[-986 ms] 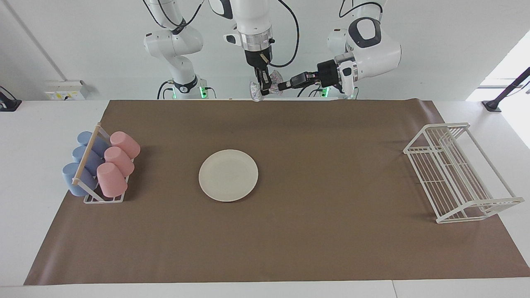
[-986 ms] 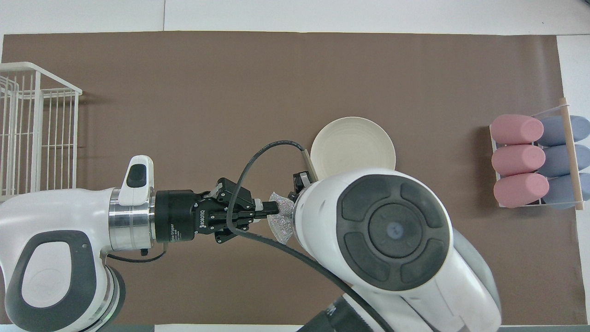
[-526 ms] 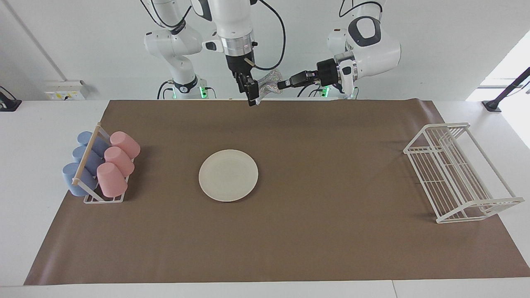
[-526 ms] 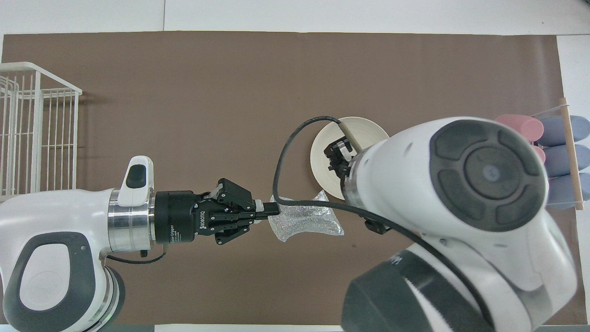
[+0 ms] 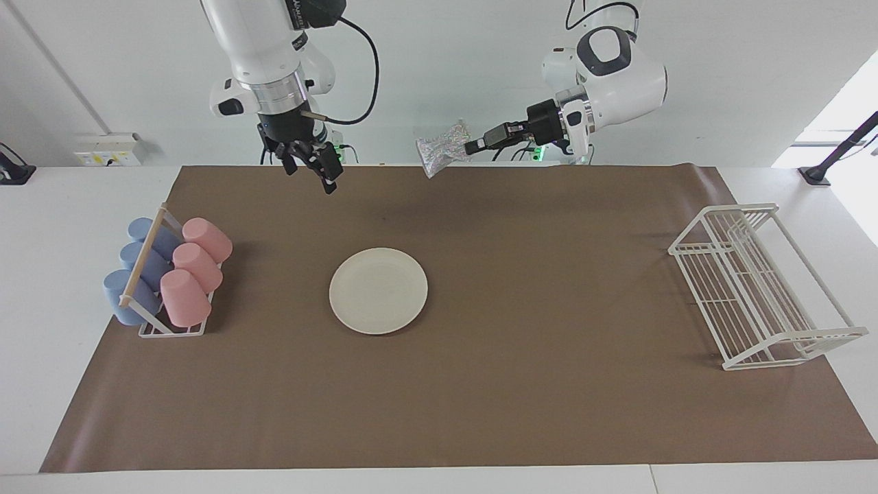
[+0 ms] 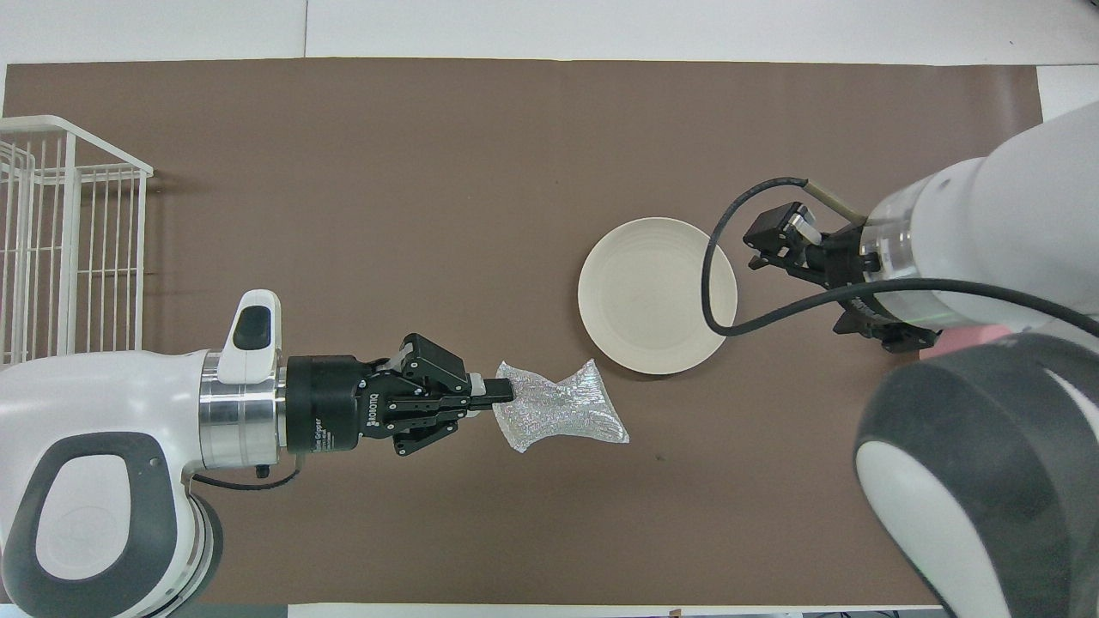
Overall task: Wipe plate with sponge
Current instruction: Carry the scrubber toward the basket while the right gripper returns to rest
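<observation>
The cream-white plate (image 5: 378, 290) lies flat on the brown mat near the middle of the table; it also shows in the overhead view (image 6: 658, 294). My left gripper (image 5: 472, 145) is shut on one end of the silvery-grey sponge (image 5: 441, 149) and holds it in the air over the mat's edge nearest the robots. In the overhead view the left gripper (image 6: 506, 392) and the sponge (image 6: 562, 415) show beside the plate. My right gripper (image 5: 312, 171) is open and empty, raised above the mat toward the right arm's end, apart from the sponge (image 6: 754, 249).
A rack of pink and blue cups (image 5: 168, 278) lies at the right arm's end of the mat. A white wire rack (image 5: 754, 288) stands at the left arm's end and shows in the overhead view (image 6: 60, 240). The right arm covers the cups from above.
My right gripper let go of the sponge and swung away toward the right arm's end of the table. The sponge stayed in the left gripper and now hangs spread out.
</observation>
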`<state>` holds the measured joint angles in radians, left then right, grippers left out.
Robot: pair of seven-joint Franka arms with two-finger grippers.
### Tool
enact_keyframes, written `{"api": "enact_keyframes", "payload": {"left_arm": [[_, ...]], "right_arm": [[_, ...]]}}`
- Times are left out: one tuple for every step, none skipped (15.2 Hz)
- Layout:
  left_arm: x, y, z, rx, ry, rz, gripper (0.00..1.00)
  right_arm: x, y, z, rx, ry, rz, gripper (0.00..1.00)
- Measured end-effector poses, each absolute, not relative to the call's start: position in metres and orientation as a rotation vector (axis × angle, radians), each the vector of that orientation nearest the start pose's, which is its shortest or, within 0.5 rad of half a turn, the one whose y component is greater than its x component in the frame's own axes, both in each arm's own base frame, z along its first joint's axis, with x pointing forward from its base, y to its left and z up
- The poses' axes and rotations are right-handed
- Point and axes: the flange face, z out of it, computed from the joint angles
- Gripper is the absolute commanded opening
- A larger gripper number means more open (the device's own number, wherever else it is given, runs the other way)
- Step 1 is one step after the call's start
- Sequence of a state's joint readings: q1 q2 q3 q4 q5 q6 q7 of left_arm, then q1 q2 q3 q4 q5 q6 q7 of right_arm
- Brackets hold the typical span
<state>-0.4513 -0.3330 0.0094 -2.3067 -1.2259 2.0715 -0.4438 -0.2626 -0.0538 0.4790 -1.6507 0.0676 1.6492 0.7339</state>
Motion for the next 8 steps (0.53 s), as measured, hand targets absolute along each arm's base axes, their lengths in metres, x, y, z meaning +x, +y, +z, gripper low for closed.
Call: {"api": "enact_keyframes", "payload": {"left_arm": [[0.406,-0.243,0.515,2.031,0.608,-0.44,0.0],[0.407,-0.24,0.513,2.078,0.599,-0.423,0.0],[0.407,-0.238,0.51,2.129,0.585,-0.406,0.0],[0.406,-0.236,0.507,2.182,0.569,-0.389,0.0],[0.406,-0.235,0.504,2.236,0.551,-0.373,0.0],[0.406,-0.233,0.502,2.293,0.537,-0.355,0.0],[0.406,-0.231,0.499,2.35,0.533,-0.337,0.0],[0.406,-0.228,0.497,2.409,0.531,-0.319,0.0]], "right_arm": [[0.533,0.121,0.62,-3.0,0.714,-0.038,1.0],[0.536,0.11,0.62,-3.02,0.633,-0.043,1.0],[0.538,0.095,0.62,-3.038,0.553,-0.048,1.0],[0.541,0.079,0.62,-3.052,0.48,-0.052,1.0],[0.543,0.066,0.62,-3.063,0.413,-0.055,1.0],[0.544,0.056,0.62,-3.072,0.354,-0.057,1.0],[0.545,0.049,0.619,-3.079,0.305,-0.059,1.0],[0.545,0.044,0.619,-3.084,0.257,-0.061,1.0]]}}
